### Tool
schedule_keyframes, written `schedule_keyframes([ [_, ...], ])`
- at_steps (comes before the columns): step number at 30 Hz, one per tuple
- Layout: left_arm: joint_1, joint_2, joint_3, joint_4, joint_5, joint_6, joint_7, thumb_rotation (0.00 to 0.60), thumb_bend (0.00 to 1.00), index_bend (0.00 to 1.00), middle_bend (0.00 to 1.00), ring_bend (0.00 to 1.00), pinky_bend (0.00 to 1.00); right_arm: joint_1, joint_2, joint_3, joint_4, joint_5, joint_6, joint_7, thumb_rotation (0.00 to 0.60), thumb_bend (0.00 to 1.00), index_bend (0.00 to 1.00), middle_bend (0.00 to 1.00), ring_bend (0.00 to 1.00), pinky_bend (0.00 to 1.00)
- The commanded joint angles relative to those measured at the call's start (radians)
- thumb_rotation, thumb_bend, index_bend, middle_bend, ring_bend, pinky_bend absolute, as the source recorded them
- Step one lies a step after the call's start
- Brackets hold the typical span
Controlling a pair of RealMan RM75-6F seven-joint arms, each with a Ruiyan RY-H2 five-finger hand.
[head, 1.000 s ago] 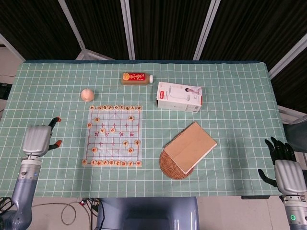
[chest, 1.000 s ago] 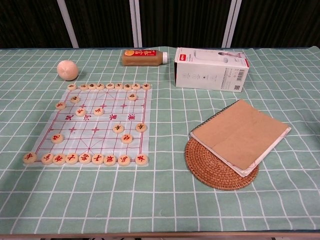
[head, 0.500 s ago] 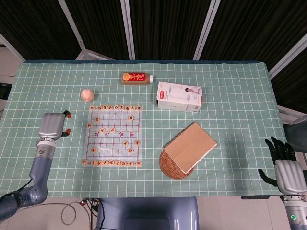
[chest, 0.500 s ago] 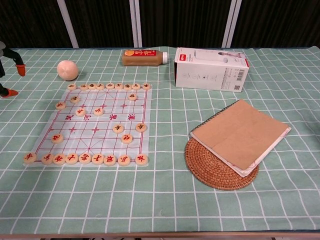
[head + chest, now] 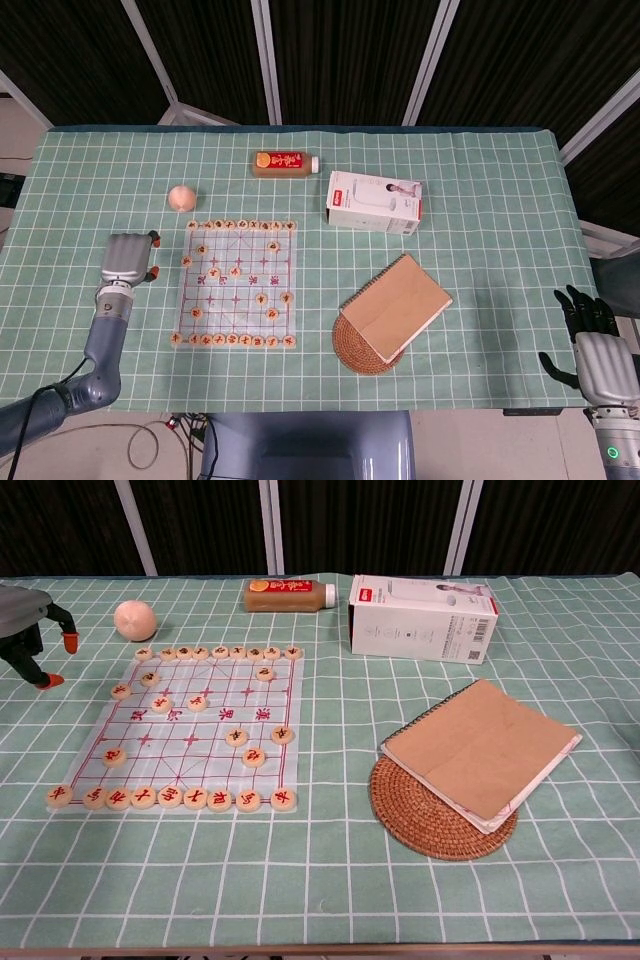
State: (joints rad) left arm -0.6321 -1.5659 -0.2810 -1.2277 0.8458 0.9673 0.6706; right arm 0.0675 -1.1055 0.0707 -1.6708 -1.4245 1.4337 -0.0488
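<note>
My left hand (image 5: 127, 261) (image 5: 30, 630) hovers just left of the chess board (image 5: 236, 284) (image 5: 185, 730), open, its orange-tipped fingers apart and holding nothing. Round wooden chess pieces (image 5: 236, 737) lie in rows and scattered on the board. A peach-coloured ball (image 5: 181, 197) (image 5: 135, 620) sits beyond the board's far left corner. My right hand (image 5: 594, 350) hangs past the table's right front corner, dark fingers spread, empty; the chest view does not show it.
A brown notebook (image 5: 398, 305) (image 5: 482, 750) lies on a woven round coaster (image 5: 360, 347) (image 5: 440, 815). A white box (image 5: 374, 201) (image 5: 422, 617) and a lying drink bottle (image 5: 285, 162) (image 5: 290, 594) are at the back. Green checked cloth (image 5: 500, 220) covers the table.
My left hand has moved right, toward the chess board, and come into the chest view. The right hand has not moved.
</note>
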Motion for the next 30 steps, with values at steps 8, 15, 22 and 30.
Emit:
schedule_keyframes([
  [8, -0.045, -0.053, 0.008, 0.077, -0.028, -0.031, -0.006, 0.600, 0.27, 0.43, 1.00, 0.87, 0.95, 0.000, 0.000, 0.001, -0.005, 0.005, -0.002, -0.002, 0.600, 0.34, 0.00, 0.00, 0.00, 0.00],
  [15, -0.070, -0.083, 0.013, 0.106, -0.048, -0.053, -0.015, 0.600, 0.27, 0.45, 1.00, 0.87, 0.95, -0.001, 0.002, 0.001, -0.009, 0.008, -0.001, 0.000, 0.600, 0.34, 0.00, 0.00, 0.00, 0.00],
  [22, -0.089, -0.104, 0.022, 0.126, -0.056, -0.056, -0.006, 0.600, 0.26, 0.45, 1.00, 0.87, 0.95, -0.002, 0.002, 0.000, -0.009, 0.006, -0.001, 0.005, 0.600, 0.34, 0.00, 0.00, 0.00, 0.00],
  [30, -0.103, -0.119, 0.028, 0.150, -0.072, -0.057, -0.005, 0.600, 0.26, 0.44, 1.00, 0.87, 0.95, -0.001, 0.004, 0.000, -0.011, 0.006, -0.004, 0.008, 0.600, 0.34, 0.00, 0.00, 0.00, 0.00],
])
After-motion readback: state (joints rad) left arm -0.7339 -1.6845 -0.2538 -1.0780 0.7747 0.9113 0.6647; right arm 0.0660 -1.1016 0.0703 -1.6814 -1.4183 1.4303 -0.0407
